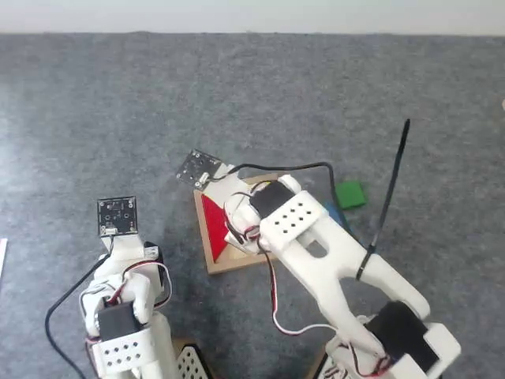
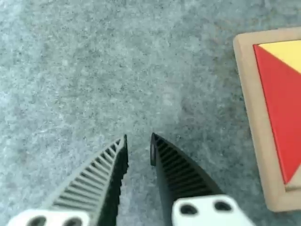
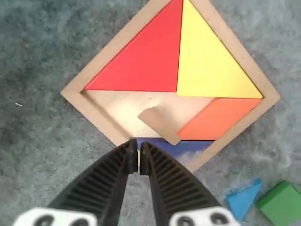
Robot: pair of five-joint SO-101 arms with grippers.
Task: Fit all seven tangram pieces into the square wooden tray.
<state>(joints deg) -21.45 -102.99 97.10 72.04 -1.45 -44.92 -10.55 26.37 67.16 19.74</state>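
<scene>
Tray (image 1: 229,264) sits at centre of the high view, a bit below the middle, mostly under the right arm. Inside it:
- Red triangle (image 3: 141,59) and yellow triangle (image 3: 207,66) are seated flush, edge to edge, filling about half the square.
- Orange piece (image 3: 218,117) is seated against the yellow one.
- Dark blue piece (image 3: 188,147) lies along the rim next to the orange one, partly hidden by the gripper. It looks to be in the tray, can't confirm it's flat.
- Pale wood-coloured piece (image 3: 157,125) lies askew on the bare tray floor, not fitted.

Outside the tray, light blue triangle (image 3: 244,197) and green square (image 3: 282,203) lie on the grey carpet, touching or nearly so. In the high view the green square is right of centre, just beyond the tray.

Right gripper (image 3: 139,153) hangs at the tray rim by the dark blue piece. Its jaws are almost closed with only a sliver between them, and nothing is clearly held. Left gripper (image 2: 138,140) is over bare carpet beside the tray; that arm is at lower left of the high view. Its jaws are slightly apart and empty.

Progress, my read: three pieces are surely placed and a fourth probably is. Left to do: straighten the pale piece, then bring in the light blue and green ones. Roughly past halfway.
</scene>
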